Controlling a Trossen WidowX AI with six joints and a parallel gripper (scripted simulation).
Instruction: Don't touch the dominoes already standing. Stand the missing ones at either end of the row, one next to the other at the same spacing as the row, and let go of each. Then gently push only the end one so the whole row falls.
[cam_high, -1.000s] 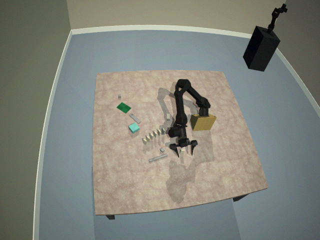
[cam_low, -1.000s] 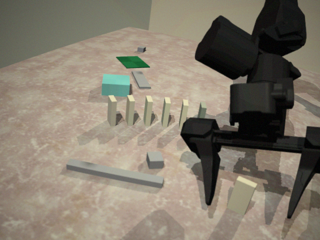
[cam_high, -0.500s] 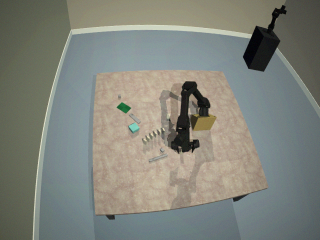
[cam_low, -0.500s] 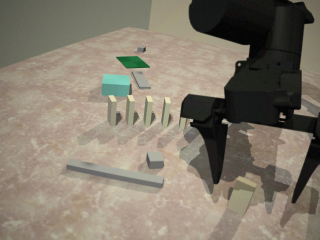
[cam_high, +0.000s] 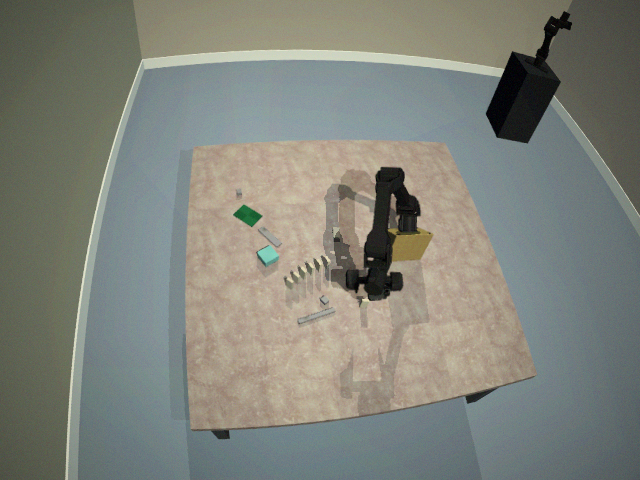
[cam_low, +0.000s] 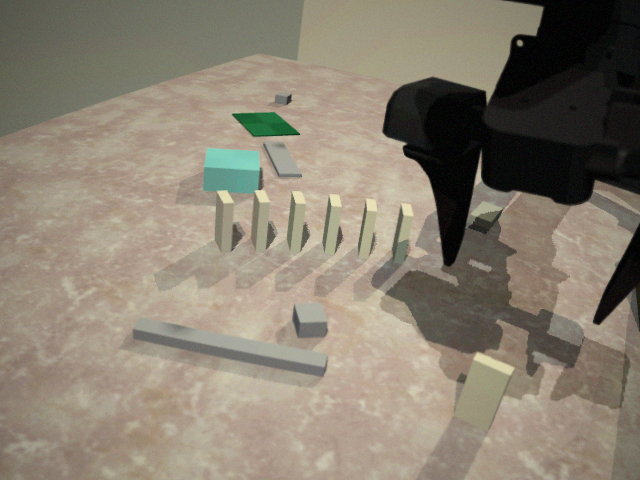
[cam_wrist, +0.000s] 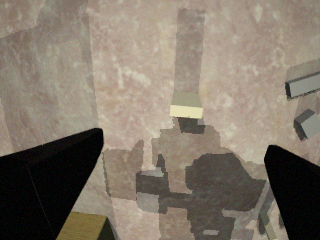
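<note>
The near domino (cam_high: 364, 303) (cam_low: 484, 391) (cam_wrist: 186, 105), lower right outside, looks light, perhaps tippy; the empty, wide-spread pincer (cam_high: 378, 297) (cam_low: 522, 294) (cam_wrist: 184, 144) should take its sides.

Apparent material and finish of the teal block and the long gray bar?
Teal block: painted wood or plastic, matte; flat even color, no highlight. Long gray bar: possibly dull metal or plastic; plain gray faces, faint dark smudge on top.
</note>
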